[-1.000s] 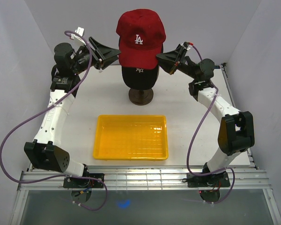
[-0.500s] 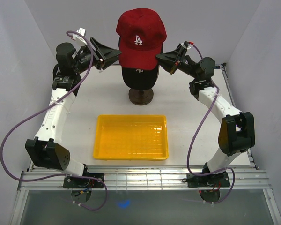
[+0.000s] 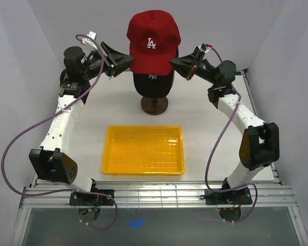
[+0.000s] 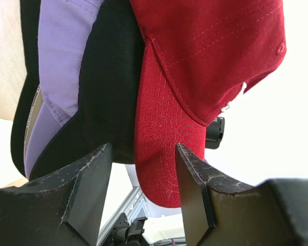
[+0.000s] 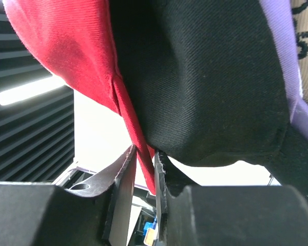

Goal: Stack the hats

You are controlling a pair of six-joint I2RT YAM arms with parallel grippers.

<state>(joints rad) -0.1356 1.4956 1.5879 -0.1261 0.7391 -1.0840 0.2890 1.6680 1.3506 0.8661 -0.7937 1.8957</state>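
Leftmost, the left gripper (image 4: 143, 154) stands with jaws parted, the red cap's (image 4: 210, 51) lower edge and the black cap (image 4: 110, 77) between them, the lavender cap (image 4: 64, 51) beyond its left finger. Rightward, the right gripper (image 5: 145, 154) is nearly closed around the red cap's thin edge, the black cap just beside its jaws.

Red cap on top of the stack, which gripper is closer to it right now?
Right. The right gripper is nearly closed around the edge of the red cap; the left gripper is open, its fingers straddling the opposite edge without clamping it.
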